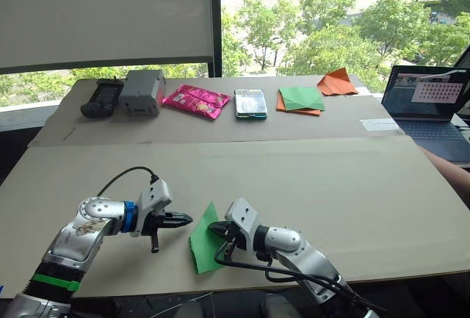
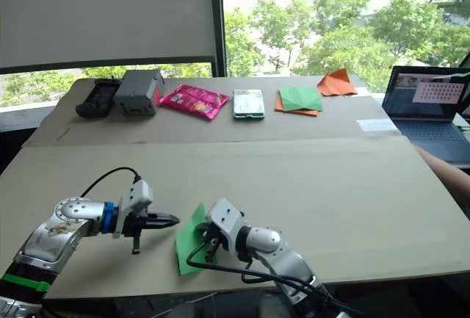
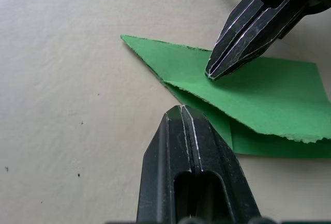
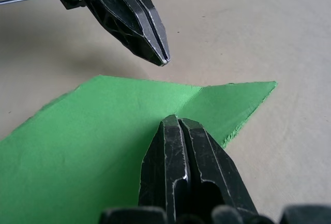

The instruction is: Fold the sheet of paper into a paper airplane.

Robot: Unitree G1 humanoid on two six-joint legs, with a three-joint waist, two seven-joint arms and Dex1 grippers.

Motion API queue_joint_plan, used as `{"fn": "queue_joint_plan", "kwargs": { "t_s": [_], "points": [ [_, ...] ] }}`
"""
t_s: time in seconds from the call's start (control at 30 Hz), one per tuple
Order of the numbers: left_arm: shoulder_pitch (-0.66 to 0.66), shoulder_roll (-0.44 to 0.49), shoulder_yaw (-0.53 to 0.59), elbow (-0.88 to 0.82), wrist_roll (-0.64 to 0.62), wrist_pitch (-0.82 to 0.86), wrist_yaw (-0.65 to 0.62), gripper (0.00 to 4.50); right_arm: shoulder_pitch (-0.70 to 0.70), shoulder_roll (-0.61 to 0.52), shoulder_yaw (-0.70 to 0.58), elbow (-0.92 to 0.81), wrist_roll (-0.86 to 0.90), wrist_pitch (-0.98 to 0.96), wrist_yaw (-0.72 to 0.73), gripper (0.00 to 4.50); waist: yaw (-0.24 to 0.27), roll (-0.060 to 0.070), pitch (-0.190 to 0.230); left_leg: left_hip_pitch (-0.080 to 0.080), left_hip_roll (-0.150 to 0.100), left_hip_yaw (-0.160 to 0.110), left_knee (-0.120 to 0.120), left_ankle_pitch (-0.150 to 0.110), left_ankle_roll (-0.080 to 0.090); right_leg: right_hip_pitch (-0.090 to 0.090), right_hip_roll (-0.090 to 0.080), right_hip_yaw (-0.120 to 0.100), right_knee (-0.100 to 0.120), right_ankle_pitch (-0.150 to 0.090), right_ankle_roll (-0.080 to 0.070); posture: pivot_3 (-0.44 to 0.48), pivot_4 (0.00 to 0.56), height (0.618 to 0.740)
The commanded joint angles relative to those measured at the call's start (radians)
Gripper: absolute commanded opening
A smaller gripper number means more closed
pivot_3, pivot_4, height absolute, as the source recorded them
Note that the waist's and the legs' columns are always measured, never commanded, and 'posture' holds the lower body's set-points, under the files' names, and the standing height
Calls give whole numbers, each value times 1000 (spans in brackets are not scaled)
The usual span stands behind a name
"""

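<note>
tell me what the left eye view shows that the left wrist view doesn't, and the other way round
Left eye view: the far-side clutter, a pink packet, a green-and-orange paper stack, an orange pointed paper shape and a laptop.

Left wrist view: the sheet of paper's ragged edges and an overlapping folded layer.

Both: the shut left gripper beside the sheet, and the shut right gripper with its tip over it.

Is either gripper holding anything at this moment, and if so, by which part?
Nothing is held. The right gripper is shut, its tip pressing down on the folded flap of the sheet of paper. The left gripper is shut, beside the paper, apart from it.
</note>
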Motion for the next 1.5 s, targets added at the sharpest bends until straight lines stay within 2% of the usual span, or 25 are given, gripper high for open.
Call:
{"fn": "queue_joint_plan", "kwargs": {
  "t_s": [0.03, 0.33, 0.63, 0.87, 0.97, 1.23, 1.5],
  "points": [
    [-17, -18, 15, -55, -53, 41, 7, 24, 2, -10, 1, 32, -14, 43, 1, 0, -2, 0, 1, 0, 0, 0, 0, 0, 0, 0, 0, 0, 0, 0, 0, 0, 150, 740],
    [14, 10, -77, 10, 81, -82, -3, 24, -21, -4, -28, 21, -8, 56, -14, 0, -3, 0, 1, 0, 0, 0, 0, 0, 0, 0, 0, 0, 0, 0, 0, 0, 150, 740],
    [19, -12, -145, 65, 175, -175, 31, 24, -90, 7, -59, 63, -10, 3, -6, 0, 3, 2, 1, 0, 0, 0, 0, 0, 0, 0, 0, 0, 0, 0, 0, 0, 150, 740],
    [27, -17, -151, 50, 170, -177, 36, 24, -196, 35, -45, 288, -54, -35, 0, 0, 0, 4, -1, 1, 0, 0, 1, 0, 0, 1, 0, 0, 0, 0, 0, 0, 150, 740],
    [33, -14, -151, 41, 169, -175, 39, 24, -211, 47, -43, 334, -63, -30, 3, 0, 0, 6, -4, 1, 0, 0, 1, 0, 0, 2, 0, 0, 1, 0, 0, 0, 150, 740],
    [51, -3, -145, 27, 175, -174, 46, 24, -233, 75, -41, 381, -76, -26, 7, 0, -6, 6, -6, 3, 0, 0, 1, 0, 0, 3, 0, 0, 2, 1, 0, 0, 150, 740],
    [49, -4, -147, 34, 186, -178, 54, 24, -189, 35, 30, 307, -116, 57, 60, 0, -5, 7, -7, 4, 0, 0, 0, 0, 0, 3, 0, 0, 3, 1, 0, 0, 150, 740]
  ]
}}
